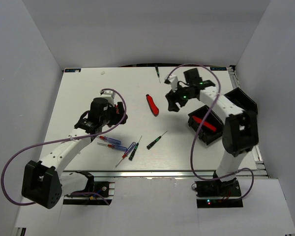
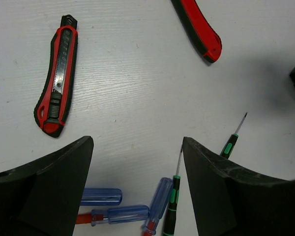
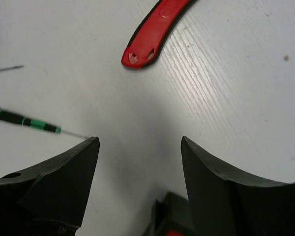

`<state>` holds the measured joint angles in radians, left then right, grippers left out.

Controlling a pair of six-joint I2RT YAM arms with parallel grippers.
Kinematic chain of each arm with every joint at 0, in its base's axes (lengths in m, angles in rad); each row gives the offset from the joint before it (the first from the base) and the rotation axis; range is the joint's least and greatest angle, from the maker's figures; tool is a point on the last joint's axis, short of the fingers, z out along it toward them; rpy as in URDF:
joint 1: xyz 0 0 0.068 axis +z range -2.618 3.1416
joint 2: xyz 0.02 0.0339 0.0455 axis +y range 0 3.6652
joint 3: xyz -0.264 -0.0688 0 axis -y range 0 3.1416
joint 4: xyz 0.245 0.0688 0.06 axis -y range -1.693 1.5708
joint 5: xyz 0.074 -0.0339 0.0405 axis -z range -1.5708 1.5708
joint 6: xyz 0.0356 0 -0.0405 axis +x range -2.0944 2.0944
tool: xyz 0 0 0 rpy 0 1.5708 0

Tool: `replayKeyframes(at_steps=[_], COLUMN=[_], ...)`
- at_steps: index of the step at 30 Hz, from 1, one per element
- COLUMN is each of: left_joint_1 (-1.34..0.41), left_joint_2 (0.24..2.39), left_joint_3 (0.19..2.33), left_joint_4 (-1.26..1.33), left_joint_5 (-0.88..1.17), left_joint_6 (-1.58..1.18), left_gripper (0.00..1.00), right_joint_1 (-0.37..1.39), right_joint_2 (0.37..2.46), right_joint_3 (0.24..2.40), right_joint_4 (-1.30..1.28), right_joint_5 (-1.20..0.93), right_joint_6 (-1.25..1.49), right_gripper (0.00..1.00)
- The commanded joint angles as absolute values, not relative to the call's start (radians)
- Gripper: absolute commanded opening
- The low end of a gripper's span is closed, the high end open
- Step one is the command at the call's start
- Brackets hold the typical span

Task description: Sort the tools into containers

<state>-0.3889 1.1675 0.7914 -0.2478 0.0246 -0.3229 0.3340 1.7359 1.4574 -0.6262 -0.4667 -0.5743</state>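
My left gripper [image 1: 118, 114] is open and empty, hovering over the table; in the left wrist view [image 2: 137, 142] a red-and-black knife [image 2: 56, 83] lies ahead to its left. Several screwdrivers lie near it: blue-handled ones [image 2: 120, 215] and black-green ones [image 2: 173, 206]. They also show in the top view [image 1: 113, 142]. A second knife [image 1: 152, 104] lies mid-table between the arms. My right gripper [image 1: 172, 102] is open and empty [image 3: 140, 140], just right of that knife [image 3: 155, 32]. A black bin [image 1: 199, 129] by the right arm holds a red knife [image 1: 205, 123]. I see a second bin, partly behind the right arm.
A black-green screwdriver [image 1: 156, 140] lies alone toward the front middle; it also shows in the right wrist view [image 3: 24, 121]. Another screwdriver [image 1: 158, 73] lies at the table's back edge. The bin's corner [image 3: 169, 214] sits right under the right fingers. White walls enclose the table.
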Motion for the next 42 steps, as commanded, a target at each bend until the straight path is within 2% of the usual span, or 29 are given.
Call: replayKeyframes(at_steps=[1, 5, 8, 16, 20, 24, 28, 30, 33, 36, 41, 42], left_joint_1=[-0.382, -0.382, -0.380, -0.380, -0.380, -0.380, -0.380, -0.380, -0.380, -0.380, -0.379, -0.380], left_joint_2=[1.105, 1.057, 1.020, 0.989, 0.977, 0.974, 0.979, 0.982, 0.994, 1.008, 1.041, 1.048], left_joint_3=[0.792, 0.778, 0.765, 0.762, 0.765, 0.767, 0.769, 0.770, 0.773, 0.773, 0.778, 0.778], left_joint_4=[-0.284, -0.316, -0.334, -0.399, -0.422, -0.439, -0.443, -0.443, -0.439, -0.422, -0.381, -0.374], left_joint_5=[0.014, -0.038, -0.052, -0.069, -0.081, -0.089, -0.095, -0.098, -0.100, -0.097, -0.074, -0.072], left_joint_6=[-0.337, -0.373, -0.399, -0.440, -0.452, -0.462, -0.463, -0.463, -0.459, -0.451, -0.437, -0.436], left_gripper=[0.84, 0.84, 0.84, 0.84, 0.84, 0.84, 0.84, 0.84, 0.84, 0.84, 0.85, 0.85], right_joint_1=[0.417, 0.482, 0.526, 0.580, 0.583, 0.586, 0.591, 0.592, 0.592, 0.592, 0.580, 0.575], right_joint_2=[1.857, 1.986, 2.068, 2.255, 2.315, 2.352, 2.353, 2.344, 2.301, 2.269, 2.166, 2.126], right_joint_3=[1.515, 1.614, 1.693, 1.833, 1.881, 1.904, 1.893, 1.864, 1.821, 1.796, 1.805, 1.810], right_joint_4=[-0.471, -0.400, -0.376, -0.324, -0.316, -0.311, -0.313, -0.313, -0.311, -0.310, -0.328, -0.337], right_joint_5=[-0.327, -0.172, -0.103, 0.086, 0.083, 0.074, 0.037, 0.029, 0.009, 0.009, -0.141, -0.205], right_joint_6=[-0.307, -0.094, -0.057, -0.020, -0.031, -0.040, -0.057, -0.058, -0.069, -0.080, -0.130, -0.159], right_gripper=[0.74, 0.81, 0.89, 0.89, 0.87, 0.76, 0.53, 0.46, 0.31, 0.24, 0.11, 0.06])
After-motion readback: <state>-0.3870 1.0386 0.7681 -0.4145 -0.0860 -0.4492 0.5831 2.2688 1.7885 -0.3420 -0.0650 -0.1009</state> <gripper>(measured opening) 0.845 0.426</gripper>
